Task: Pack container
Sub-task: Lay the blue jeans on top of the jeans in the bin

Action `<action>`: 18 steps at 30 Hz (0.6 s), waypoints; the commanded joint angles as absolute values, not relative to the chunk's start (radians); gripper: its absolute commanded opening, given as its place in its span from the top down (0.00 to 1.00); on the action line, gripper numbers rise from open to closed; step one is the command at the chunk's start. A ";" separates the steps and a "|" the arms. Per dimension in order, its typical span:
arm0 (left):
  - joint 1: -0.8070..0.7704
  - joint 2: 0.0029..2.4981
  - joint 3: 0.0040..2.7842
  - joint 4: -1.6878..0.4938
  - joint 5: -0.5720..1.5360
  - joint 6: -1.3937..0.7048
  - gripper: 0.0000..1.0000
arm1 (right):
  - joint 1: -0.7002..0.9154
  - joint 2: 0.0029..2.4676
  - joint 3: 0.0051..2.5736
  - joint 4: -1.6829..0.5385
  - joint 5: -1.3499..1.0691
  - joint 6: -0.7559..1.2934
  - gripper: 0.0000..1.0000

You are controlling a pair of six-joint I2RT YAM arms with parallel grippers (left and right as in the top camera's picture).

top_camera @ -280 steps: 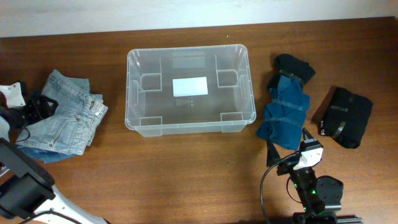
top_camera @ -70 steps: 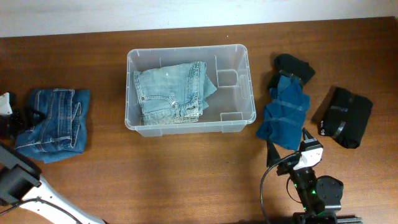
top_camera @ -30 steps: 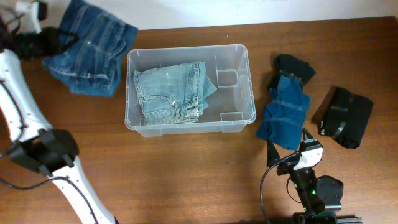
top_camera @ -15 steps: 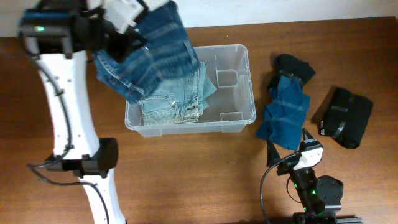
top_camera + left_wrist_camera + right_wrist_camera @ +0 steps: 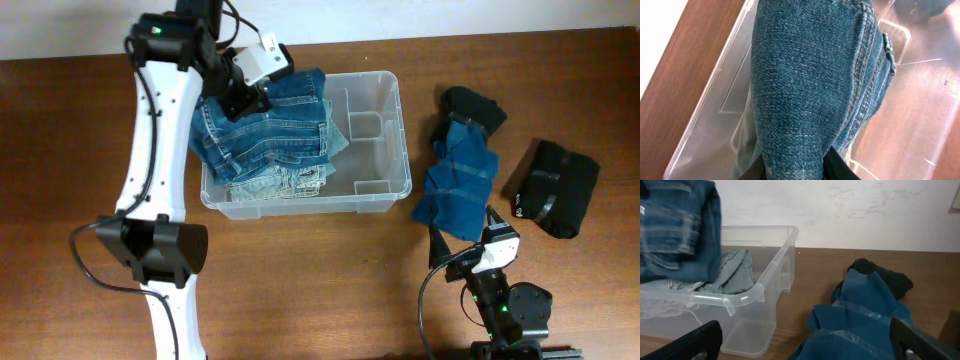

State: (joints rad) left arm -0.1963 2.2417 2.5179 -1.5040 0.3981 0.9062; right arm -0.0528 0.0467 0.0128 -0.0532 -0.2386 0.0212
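The clear container [image 5: 375, 150] stands at mid-table with folded light jeans [image 5: 285, 180] in its left half. My left gripper [image 5: 245, 97] is shut on folded dark blue jeans [image 5: 270, 125], which hang over that left half, on or just above the light pair. In the left wrist view the dark jeans [image 5: 805, 75] fill the middle of the frame, pinched between the black fingers [image 5: 837, 167], with the container's wall [image 5: 710, 82] below. My right gripper [image 5: 463, 232] rests open near the front edge with nothing between its fingers. From there I see the container [image 5: 752, 292] and both pairs of jeans [image 5: 680, 230].
Right of the container lie a crumpled blue garment [image 5: 458, 180] and a black garment [image 5: 475, 105] behind it. A black folded bundle [image 5: 555, 185] sits further right. My left arm reaches across the container's left side from the front.
My left gripper has carried the dark jeans from the back left corner to over the container's left half and down toward the light jeans. The right arm has not moved.
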 commanded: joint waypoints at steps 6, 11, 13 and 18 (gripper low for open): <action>-0.269 2.217 2.434 -1.444 0.471 0.941 0.99 | -0.059 0.041 0.006 -0.056 -0.255 0.015 0.02; -0.305 2.217 2.435 -1.467 0.471 0.941 0.99 | -0.059 0.041 0.006 -0.055 -0.255 0.015 0.02; -0.319 2.217 2.435 -1.491 0.470 0.941 0.99 | -0.059 0.041 0.006 -0.055 -0.255 0.015 0.02; -0.331 2.217 2.436 -1.562 0.428 0.940 0.99 | -0.059 0.041 0.006 -0.056 -0.255 0.015 0.02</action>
